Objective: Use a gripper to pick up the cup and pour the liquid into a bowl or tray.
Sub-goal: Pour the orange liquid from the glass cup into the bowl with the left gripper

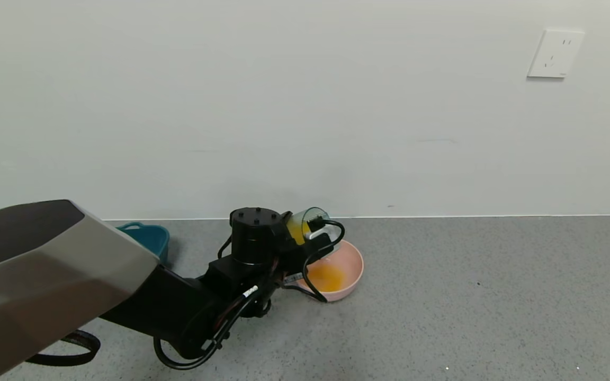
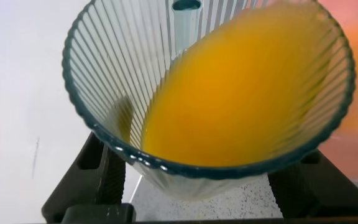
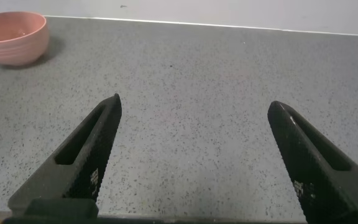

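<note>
My left gripper [image 1: 315,233] is shut on the cup [image 1: 307,221], a ribbed translucent teal tumbler, and holds it tipped on its side over the pink bowl [image 1: 357,263]. Orange liquid [image 1: 295,230] lies in the lower side of the tipped cup, and a pool of it [image 1: 326,276] sits in the bowl. In the left wrist view the cup [image 2: 120,74] fills the frame, liquid [image 2: 241,93] reaching its rim, with the black fingers [image 2: 95,177] on either side. My right gripper [image 3: 194,102] hangs open over bare table top, with the bowl [image 3: 11,38] far off.
A dark teal tray [image 1: 149,236] stands by the wall, left of the bowl and partly behind my left arm. The white wall runs close behind the bowl, with a socket [image 1: 555,53] high on the right. Grey speckled table top stretches to the right.
</note>
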`<control>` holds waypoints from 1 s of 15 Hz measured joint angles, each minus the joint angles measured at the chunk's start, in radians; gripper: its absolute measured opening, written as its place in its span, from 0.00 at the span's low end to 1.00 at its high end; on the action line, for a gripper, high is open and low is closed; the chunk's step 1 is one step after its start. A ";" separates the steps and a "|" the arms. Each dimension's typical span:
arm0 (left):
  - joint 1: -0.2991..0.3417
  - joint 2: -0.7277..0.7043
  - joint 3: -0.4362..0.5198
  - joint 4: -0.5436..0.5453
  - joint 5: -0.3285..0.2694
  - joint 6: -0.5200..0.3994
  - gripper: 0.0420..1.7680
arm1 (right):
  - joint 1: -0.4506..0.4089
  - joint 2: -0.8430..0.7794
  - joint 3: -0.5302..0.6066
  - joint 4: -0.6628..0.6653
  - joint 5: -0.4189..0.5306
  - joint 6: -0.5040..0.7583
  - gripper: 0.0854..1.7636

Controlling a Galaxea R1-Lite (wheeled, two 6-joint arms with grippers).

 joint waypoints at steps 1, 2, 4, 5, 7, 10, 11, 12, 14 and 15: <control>-0.004 0.000 0.001 -0.004 0.009 0.026 0.72 | 0.000 0.000 0.000 0.000 0.000 0.000 0.97; -0.005 0.000 0.001 -0.004 0.013 0.037 0.72 | 0.000 0.000 0.000 0.000 0.000 0.000 0.97; -0.008 0.000 0.004 -0.004 0.015 0.066 0.72 | 0.000 0.000 0.000 0.000 -0.001 0.000 0.97; -0.011 0.000 0.007 -0.005 0.017 0.071 0.72 | 0.000 0.000 0.000 0.000 0.000 0.000 0.97; -0.018 0.000 0.017 -0.005 0.031 0.092 0.72 | 0.000 0.000 0.000 0.000 0.000 0.000 0.97; -0.021 0.000 0.026 -0.005 0.035 0.143 0.72 | 0.000 0.000 0.000 0.000 0.000 0.000 0.97; -0.020 0.000 0.026 -0.004 0.037 0.162 0.72 | 0.000 0.000 0.000 0.000 0.000 0.000 0.97; -0.019 0.000 0.026 -0.003 0.038 0.176 0.72 | 0.000 0.000 0.000 0.000 -0.001 0.000 0.97; -0.017 0.000 0.023 0.003 0.052 0.184 0.72 | 0.000 0.000 0.000 -0.001 0.000 0.000 0.97; -0.017 0.000 0.023 0.005 0.058 0.184 0.72 | 0.000 0.000 0.000 -0.001 0.000 0.000 0.97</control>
